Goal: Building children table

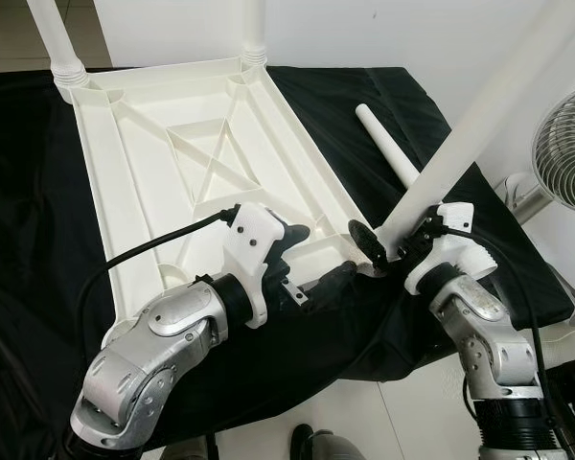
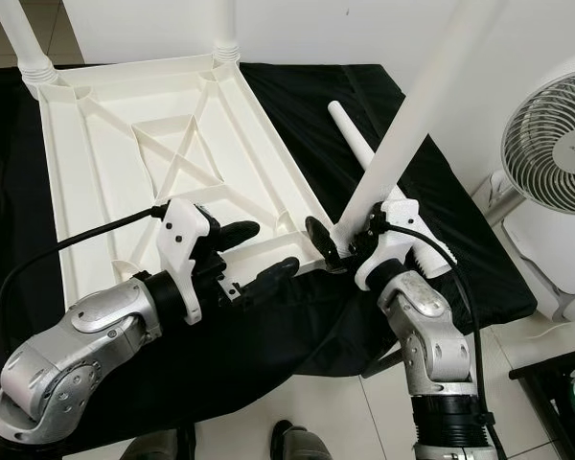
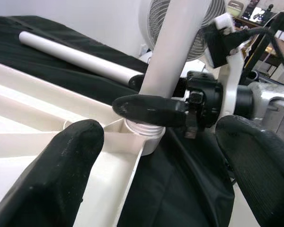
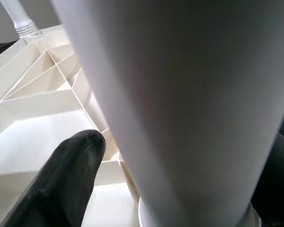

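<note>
1. The white tabletop [image 1: 201, 163] lies upside down on the black cloth [image 1: 383, 105], filling the centre-left of the head views, ribs facing up.
2. Two legs [image 1: 53, 34] already stand in the far corner sockets at the top of the frame.
3. A third leg [image 1: 479, 125] slants from the upper right down into the near right corner socket; it looks seated but tilted, so likely not yet screwed home.
4. A fourth leg [image 1: 388, 144] lies loose on the cloth, right of the tabletop.
5. The right gripper [image 1: 388, 247] is open around the third leg just above the socket.
6. The left gripper [image 1: 316, 257] is spread at the tabletop's near edge, holding nothing.
7. A fan [image 1: 565, 144] stands at the right edge.
</note>
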### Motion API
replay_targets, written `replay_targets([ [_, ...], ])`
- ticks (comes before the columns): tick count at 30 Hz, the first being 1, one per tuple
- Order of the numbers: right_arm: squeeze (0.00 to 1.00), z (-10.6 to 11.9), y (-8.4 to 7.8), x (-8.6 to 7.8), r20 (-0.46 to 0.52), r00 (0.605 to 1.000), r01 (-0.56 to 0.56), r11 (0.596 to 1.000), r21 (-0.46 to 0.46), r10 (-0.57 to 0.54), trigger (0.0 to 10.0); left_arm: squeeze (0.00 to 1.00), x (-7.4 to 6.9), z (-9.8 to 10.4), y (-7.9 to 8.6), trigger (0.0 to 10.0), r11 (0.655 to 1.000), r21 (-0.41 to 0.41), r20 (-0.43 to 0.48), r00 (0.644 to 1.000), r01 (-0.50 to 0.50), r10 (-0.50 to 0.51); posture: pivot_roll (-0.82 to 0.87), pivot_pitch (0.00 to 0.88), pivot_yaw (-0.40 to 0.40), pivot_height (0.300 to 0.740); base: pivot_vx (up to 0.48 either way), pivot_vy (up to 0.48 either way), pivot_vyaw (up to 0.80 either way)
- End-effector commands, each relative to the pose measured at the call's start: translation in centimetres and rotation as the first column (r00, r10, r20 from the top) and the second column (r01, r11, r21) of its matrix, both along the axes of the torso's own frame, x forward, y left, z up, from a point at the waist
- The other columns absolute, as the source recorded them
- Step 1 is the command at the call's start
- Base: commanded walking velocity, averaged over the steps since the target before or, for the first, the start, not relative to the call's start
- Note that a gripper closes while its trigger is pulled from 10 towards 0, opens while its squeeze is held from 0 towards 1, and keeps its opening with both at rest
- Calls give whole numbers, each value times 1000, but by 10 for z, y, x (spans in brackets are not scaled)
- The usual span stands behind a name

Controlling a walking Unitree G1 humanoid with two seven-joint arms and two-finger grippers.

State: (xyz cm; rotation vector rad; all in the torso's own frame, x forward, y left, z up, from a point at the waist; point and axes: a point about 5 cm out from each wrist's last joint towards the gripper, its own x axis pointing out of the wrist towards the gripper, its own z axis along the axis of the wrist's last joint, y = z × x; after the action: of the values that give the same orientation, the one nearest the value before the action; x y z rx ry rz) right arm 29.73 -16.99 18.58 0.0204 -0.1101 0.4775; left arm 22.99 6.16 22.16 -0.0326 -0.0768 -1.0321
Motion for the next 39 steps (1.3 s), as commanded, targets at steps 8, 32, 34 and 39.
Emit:
replay_targets([
  [8,0,1,-25,1,-4,995,-95,990,-104,95,10000,0,-2,-22,-7,10000,997,42,-77,995,60,-57,26,188,-69,740,0,0,0],
  [32,0,-7,-31,14,-48,976,-218,955,-199,213,0,0,-5,-21,-18,10000,995,44,-73,994,84,-80,49,191,-71,740,0,0,0],
  [34,0,-8,-32,13,-53,977,-212,958,-194,205,0,0,-5,-21,-19,10000,996,44,-71,994,82,-79,49,191,-71,740,0,0,0],
  [39,0,-13,-34,11,-62,990,-135,974,-182,126,10000,0,-4,-19,-19,10000,996,40,-66,995,82,-79,47,193,-72,740,0,0,0],
])
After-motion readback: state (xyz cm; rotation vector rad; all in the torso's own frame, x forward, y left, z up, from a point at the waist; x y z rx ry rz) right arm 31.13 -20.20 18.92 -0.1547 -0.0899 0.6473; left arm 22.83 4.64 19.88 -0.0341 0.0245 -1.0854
